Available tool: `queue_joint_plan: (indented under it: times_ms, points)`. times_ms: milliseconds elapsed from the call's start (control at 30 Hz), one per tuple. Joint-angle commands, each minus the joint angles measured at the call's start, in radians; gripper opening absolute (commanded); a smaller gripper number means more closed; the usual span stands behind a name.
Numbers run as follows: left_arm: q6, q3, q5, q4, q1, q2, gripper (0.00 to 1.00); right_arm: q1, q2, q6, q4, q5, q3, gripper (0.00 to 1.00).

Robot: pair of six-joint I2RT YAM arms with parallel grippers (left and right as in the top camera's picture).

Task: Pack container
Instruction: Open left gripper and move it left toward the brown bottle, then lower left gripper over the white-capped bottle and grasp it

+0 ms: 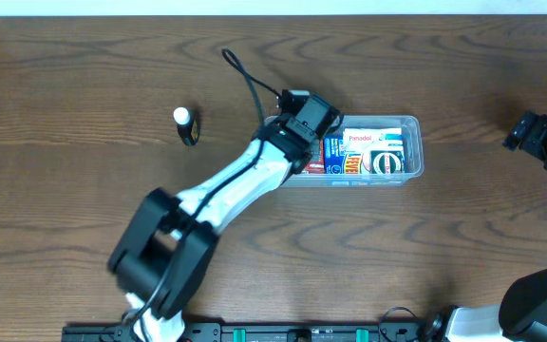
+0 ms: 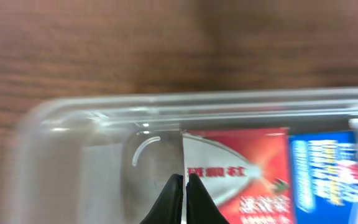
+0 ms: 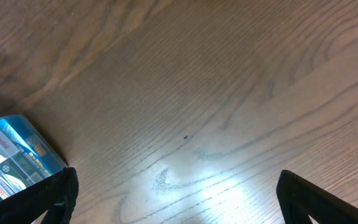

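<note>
Left end effector (image 2: 184,186) is pinched shut on nothing, tips above the container (image 2: 61,112) at mid-desk (image 2: 104,43), right over the red box (image 2: 241,162)'s free edge. I reckon the job is fetching the small bottle next: the red box already sits against the blue box (image 2: 322,168). There's open floor toward the rounded end wall, and the rim is close. Right end effector (image 3: 176,190) is spread wide, well apart.

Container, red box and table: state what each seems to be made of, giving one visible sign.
Container: clear glossy plastic, probably; the table shows through its walls and the rim glints. Red box: likely printed card, with flat faces and a sharp edge. Table: wood or wood-look laminate, brown grain, soft sheen.
</note>
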State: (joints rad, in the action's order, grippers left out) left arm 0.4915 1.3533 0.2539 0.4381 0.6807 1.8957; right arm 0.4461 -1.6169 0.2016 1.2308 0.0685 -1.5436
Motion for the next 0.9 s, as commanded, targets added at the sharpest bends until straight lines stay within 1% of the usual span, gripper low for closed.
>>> queue_joint_plan:
  times_ms: [0, 67, 167, 233, 367, 533, 700, 767, 833, 867]
  points:
    - [-0.095, 0.013, 0.0, 0.027, -0.003, -0.129, 0.06, 0.005, 0.003, 0.011, -0.001, 0.01, -0.012, 0.99]
    - [-0.161, 0.014, 0.002, 0.055, -0.01, -0.189, 0.06, 0.005, 0.003, 0.011, -0.001, 0.01, -0.012, 0.99]
    - [-0.185, 0.022, 0.001, 0.117, -0.047, -0.278, 0.06, 0.005, 0.003, 0.011, -0.001, 0.01, -0.012, 0.99]
    - [-0.198, 0.039, 0.0, 0.174, -0.091, -0.331, 0.05, 0.005, 0.003, 0.011, 0.0, 0.01, -0.012, 0.99]
    - [-0.293, 0.085, -0.003, 0.257, -0.205, -0.402, 0.06, 0.005, 0.003, 0.011, -0.001, 0.01, -0.012, 0.99]
    - [-0.447, 0.124, -0.011, 0.271, -0.351, -0.42, 0.06, 0.005, 0.003, 0.011, -0.001, 0.01, -0.012, 0.99]
    - [-0.462, 0.124, -0.013, 0.264, -0.468, -0.4, 0.06, 0.005, 0.003, 0.011, -0.001, 0.01, -0.012, 0.99]
    - [-0.462, 0.124, -0.063, 0.255, -0.515, -0.378, 0.06, 0.005, 0.003, 0.011, -0.001, 0.01, -0.012, 0.99]
    - [-0.462, 0.124, -0.151, 0.243, -0.549, -0.357, 0.11, 0.005, 0.003, 0.011, -0.001, 0.01, -0.012, 0.99]
    - [-0.462, 0.124, -0.195, 0.236, -0.563, -0.346, 0.17, 0.005, 0.003, 0.011, -0.001, 0.01, -0.012, 0.99]
